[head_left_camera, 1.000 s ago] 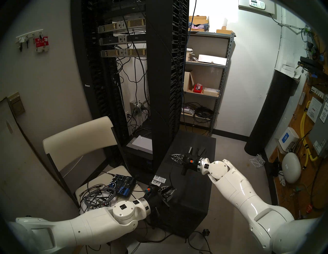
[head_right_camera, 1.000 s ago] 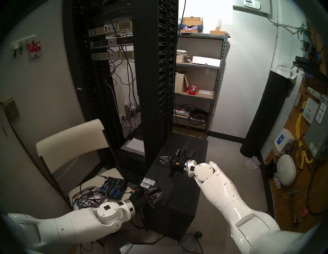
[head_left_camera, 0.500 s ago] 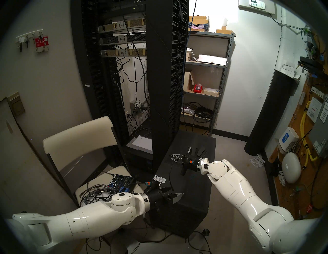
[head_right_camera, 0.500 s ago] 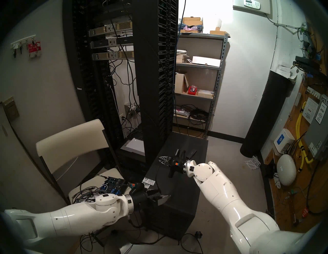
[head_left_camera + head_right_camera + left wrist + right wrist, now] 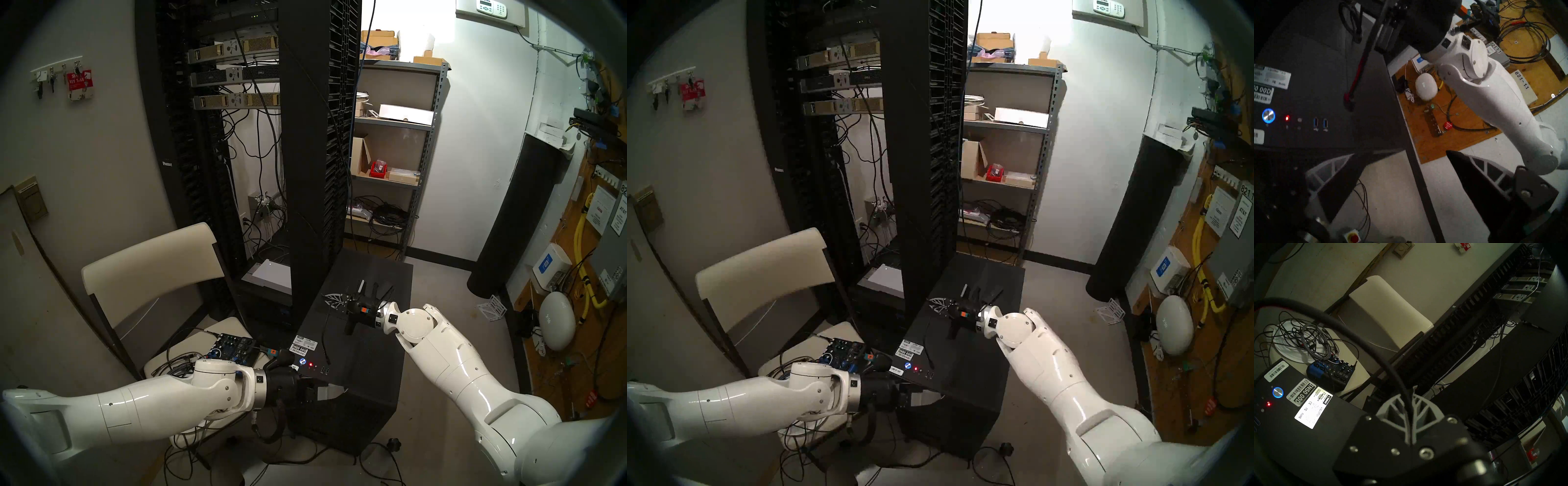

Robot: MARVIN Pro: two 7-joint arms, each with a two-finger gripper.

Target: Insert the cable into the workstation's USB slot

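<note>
Below the right claw (image 5: 333, 300), the cable (image 5: 325, 334) hangs in a slack line over the top of the workstation (image 5: 366, 373). This claw is clamped shut on the cable, which runs out between its fingertips in the right wrist view. The plug (image 5: 1349, 101) dangles at the cable's free end, nearer the left claw (image 5: 327, 387) than the right. We cannot tell whether it rests on the panel.

The left claw stands wide open and holds nothing. It sits at the front edge of the workstation. Just beyond its fingertips, on the front strip of the top panel, we see two blue USB slots (image 5: 1320, 123). A red light (image 5: 1287, 118) and a ringed power button (image 5: 1268, 115) lie further along the same strip.

We judge the step in hand to be the left claw taking the plug. To do it well:

- Grip the plug body itself rather than the soft cable behind it (a hold on the cable lets the tip swing).
- Keep the right claw's hold slack enough that it does not tug.
- Square the plug to one slot before pressing, since the pair sit close together.
- Keep clear of the power button.
</note>
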